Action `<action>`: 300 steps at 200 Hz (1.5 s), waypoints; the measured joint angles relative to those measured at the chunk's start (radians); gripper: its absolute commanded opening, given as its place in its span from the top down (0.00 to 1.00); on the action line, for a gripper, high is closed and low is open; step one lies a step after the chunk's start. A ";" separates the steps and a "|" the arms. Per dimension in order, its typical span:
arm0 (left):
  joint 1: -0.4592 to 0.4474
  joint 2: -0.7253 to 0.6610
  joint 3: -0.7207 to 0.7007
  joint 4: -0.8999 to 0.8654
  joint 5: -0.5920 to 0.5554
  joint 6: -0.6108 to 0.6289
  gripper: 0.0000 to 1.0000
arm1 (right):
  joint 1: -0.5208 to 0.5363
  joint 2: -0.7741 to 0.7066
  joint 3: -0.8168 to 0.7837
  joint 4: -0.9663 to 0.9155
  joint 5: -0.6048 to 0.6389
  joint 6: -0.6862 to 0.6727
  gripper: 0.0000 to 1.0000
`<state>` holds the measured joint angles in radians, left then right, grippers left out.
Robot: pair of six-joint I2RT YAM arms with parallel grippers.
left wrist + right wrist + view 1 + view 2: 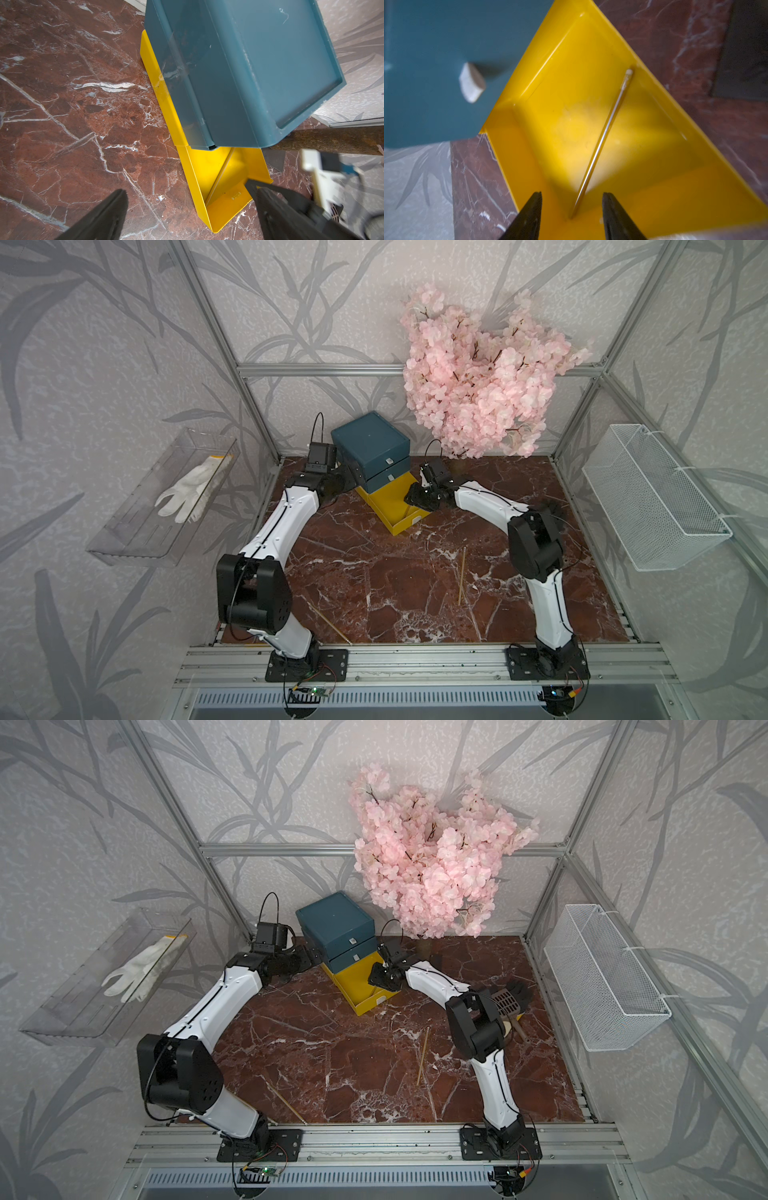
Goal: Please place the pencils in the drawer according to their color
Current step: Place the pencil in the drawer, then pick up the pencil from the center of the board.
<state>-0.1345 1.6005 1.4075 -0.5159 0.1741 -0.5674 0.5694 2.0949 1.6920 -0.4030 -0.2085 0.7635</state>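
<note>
Right gripper hangs over the pulled-out yellow drawer, fingers parted and empty; a pencil lies inside. Left gripper gapes wide, holding nothing.

Both top views look steeply down from high above the near edge, well back, taking in the whole worktop, both arms and the back wall; they share almost the same scene. The left wrist view sits close beside the drawer chest, looking down its side onto the open yellow drawer; the right wrist view hangs just above the same yellow drawer, which both top views also show.
</note>
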 measured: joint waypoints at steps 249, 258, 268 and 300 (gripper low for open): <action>-0.009 0.000 -0.034 0.022 0.034 -0.001 0.00 | 0.028 -0.281 -0.585 -0.290 0.229 -0.153 0.78; -0.009 0.000 -0.034 0.023 0.034 -0.001 0.00 | 0.029 -0.277 -0.581 -0.289 0.227 -0.156 0.81; -0.009 0.000 -0.034 0.023 0.034 -0.001 0.00 | 0.030 -0.275 -0.578 -0.289 0.227 -0.156 0.87; -0.009 0.000 -0.034 0.023 0.034 -0.001 0.00 | 0.032 -0.271 -0.574 -0.289 0.225 -0.159 1.00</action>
<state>-0.1432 1.6001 1.3731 -0.4931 0.2081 -0.5686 0.6014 1.8236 1.1179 -0.6922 0.0166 0.6044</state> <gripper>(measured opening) 0.999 0.088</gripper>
